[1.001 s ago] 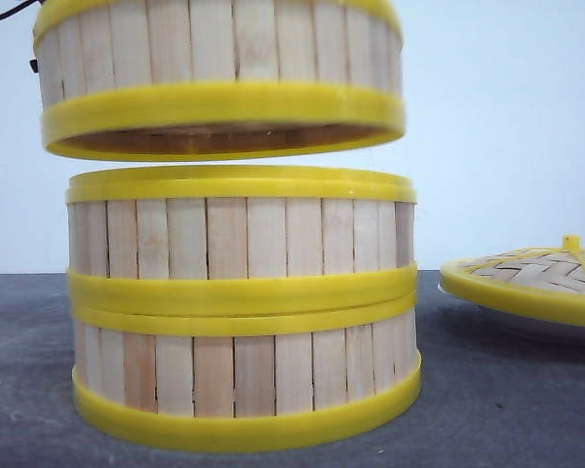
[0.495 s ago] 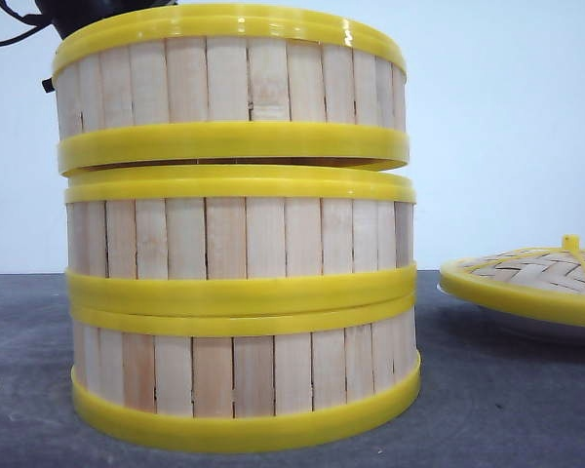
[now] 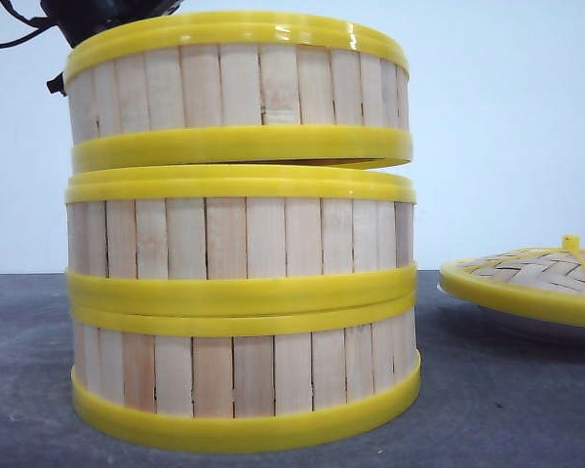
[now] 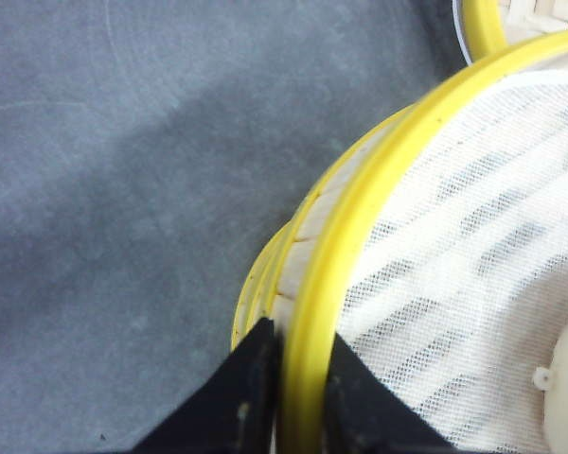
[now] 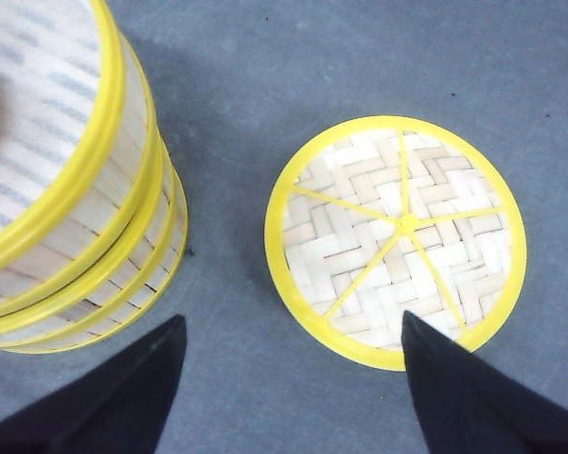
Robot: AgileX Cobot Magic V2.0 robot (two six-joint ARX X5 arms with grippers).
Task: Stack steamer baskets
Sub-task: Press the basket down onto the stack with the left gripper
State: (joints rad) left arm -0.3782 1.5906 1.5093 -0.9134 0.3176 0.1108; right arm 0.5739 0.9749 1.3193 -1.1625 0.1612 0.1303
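Clamped on its smooth yellow rim by the left end effector point(image 4: 286, 392), the top steamer basket point(image 3: 239, 93) is tilted on two stacked slatted baskets point(image 3: 242, 307). Right end effector point(image 5: 289, 378) is spread wide above the grey tabletop point(image 5: 341, 57), near the woven lid point(image 5: 396, 241).

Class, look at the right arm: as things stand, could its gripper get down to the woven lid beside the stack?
Probably yes. The right gripper hangs open above the woven lid, with nothing between them; the stack stands apart to the side.
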